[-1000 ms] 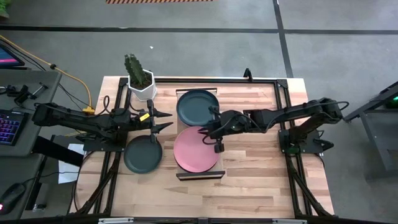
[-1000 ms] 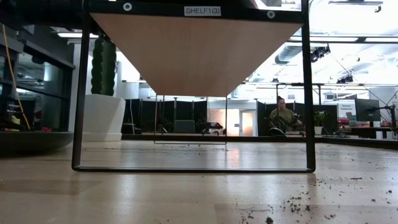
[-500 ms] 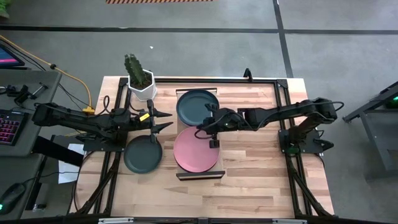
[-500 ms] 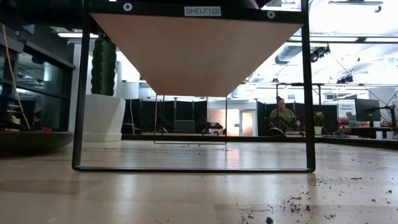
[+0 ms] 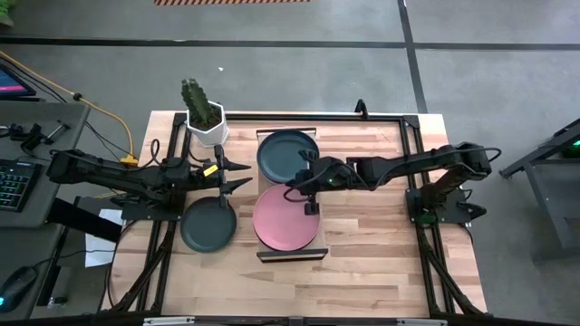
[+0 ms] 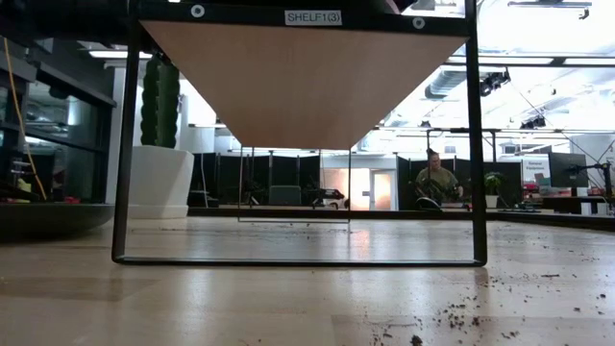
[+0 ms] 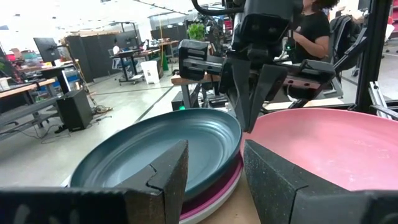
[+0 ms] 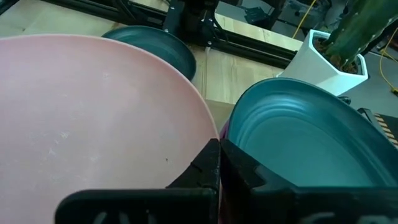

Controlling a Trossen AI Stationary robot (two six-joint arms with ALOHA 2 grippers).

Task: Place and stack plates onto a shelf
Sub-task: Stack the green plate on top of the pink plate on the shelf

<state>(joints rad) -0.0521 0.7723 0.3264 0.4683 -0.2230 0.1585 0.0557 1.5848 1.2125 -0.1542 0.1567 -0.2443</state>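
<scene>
The shelf (image 5: 292, 255) stands mid-table and carries two stacks. At its far end a dark teal-grey plate (image 5: 287, 154) (image 7: 168, 149) lies on a pink one whose rim (image 7: 214, 190) shows beneath. At its near end sits a pink plate (image 5: 285, 218) (image 8: 87, 118). Another dark plate (image 5: 207, 225) rests flat on the tabletop to the shelf's left. My right gripper (image 5: 306, 188) (image 7: 247, 127) is shut, pointing down between the two stacks at the pink plate's far rim. My left gripper (image 5: 242, 176) (image 7: 214, 180) hovers open, level, left of the shelf. My right gripper's shut fingertips (image 8: 205, 165) stand at the far rim (image 8: 210, 138) of the near pink plate, coming from above and the table's right. Whether they touch that rim I cannot tell. The plate lies flat on the shelf.
A white pot with a cactus (image 5: 206, 127) stands at the table's far left, close to the left arm. The shelf's black frame (image 6: 123, 154) rises from the tabletop. Dirt crumbs (image 6: 452, 312) lie on the wood. A person (image 6: 439, 181) sits far behind the table.
My right gripper has moved a little toward the table's left, from over the pink plate's right part to its far rim beside the teal stack. The plates have stayed where they were.
</scene>
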